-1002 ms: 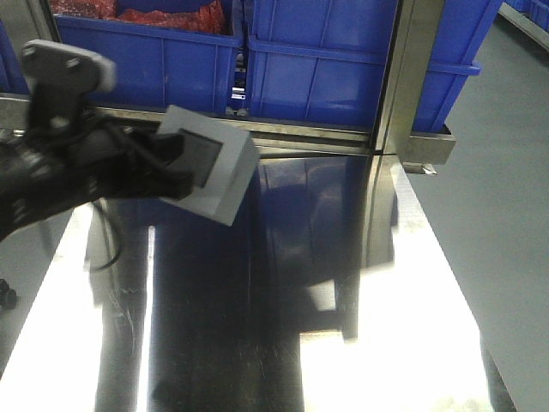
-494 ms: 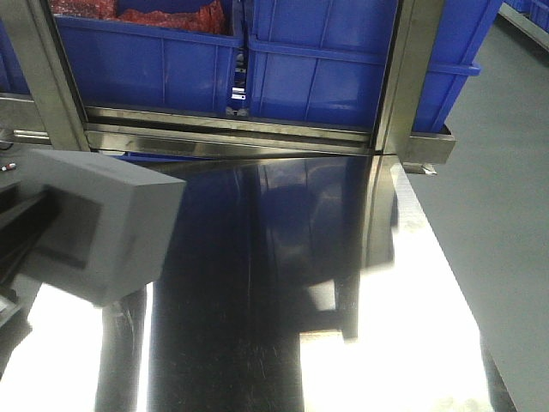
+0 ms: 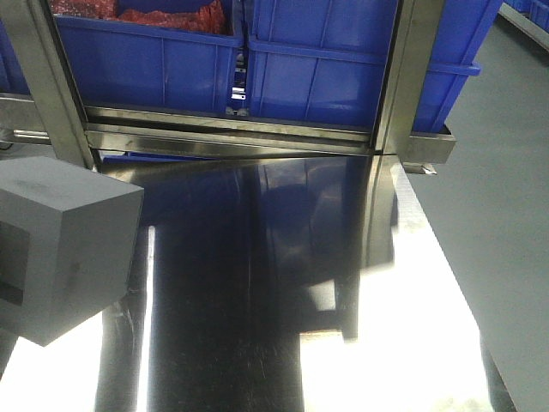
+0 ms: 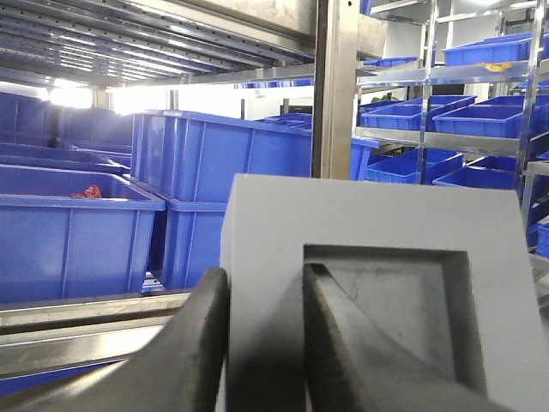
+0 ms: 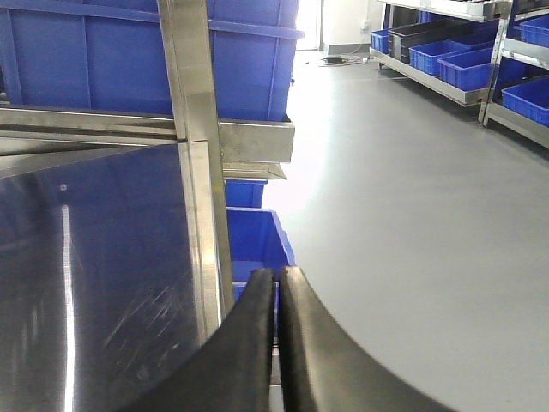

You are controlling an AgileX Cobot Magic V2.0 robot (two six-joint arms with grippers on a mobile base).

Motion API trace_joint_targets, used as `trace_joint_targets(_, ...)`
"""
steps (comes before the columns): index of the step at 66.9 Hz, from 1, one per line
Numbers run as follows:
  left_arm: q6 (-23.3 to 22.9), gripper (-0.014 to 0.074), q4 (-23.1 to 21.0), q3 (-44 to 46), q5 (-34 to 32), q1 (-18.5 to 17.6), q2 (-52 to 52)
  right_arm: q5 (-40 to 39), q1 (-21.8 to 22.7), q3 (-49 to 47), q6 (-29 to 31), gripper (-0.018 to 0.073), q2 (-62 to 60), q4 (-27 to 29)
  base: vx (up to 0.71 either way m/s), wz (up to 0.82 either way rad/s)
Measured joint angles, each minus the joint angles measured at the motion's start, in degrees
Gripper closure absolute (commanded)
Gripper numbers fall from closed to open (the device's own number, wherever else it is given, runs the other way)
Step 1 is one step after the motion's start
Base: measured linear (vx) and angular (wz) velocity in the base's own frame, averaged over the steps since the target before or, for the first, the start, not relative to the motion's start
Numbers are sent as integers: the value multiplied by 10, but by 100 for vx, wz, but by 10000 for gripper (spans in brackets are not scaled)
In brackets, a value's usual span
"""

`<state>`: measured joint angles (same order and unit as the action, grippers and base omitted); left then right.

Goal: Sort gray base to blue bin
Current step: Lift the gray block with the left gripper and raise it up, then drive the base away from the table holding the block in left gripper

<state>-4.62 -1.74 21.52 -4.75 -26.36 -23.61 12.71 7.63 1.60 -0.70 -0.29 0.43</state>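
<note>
The left gripper (image 4: 264, 279) is clamped on the gray base (image 4: 377, 215). One dark finger lies against the outside of the block's left wall, and the other finger sits inside the shallow square recess (image 4: 403, 300), so that wall is pinched between them. The block fills the space just ahead of the fingertips, with its recessed face turned back toward the wrist. In the front view the gray base (image 3: 60, 249) hangs large at the left edge, above the shiny steel table (image 3: 283, 257); the hand holding it is not visible there. Beyond the block, well ahead of the left fingers, a blue bin (image 4: 214, 163) stands behind a steel rail (image 4: 77, 335), with more blue crates (image 4: 69, 232) beside it and a steel post (image 4: 330, 86) rising behind the block. The right gripper (image 5: 276, 275) has its two fingers pressed together with nothing between them. It is well apart from the block, over the table's right edge (image 5: 202, 240), with the gray floor (image 5: 412, 215) on its right.
</note>
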Motion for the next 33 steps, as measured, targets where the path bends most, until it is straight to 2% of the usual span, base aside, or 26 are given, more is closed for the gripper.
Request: trace_joint_targets(33,0,594,0,0,1,0,0,0,0,0,0,564,0,0,0,0)
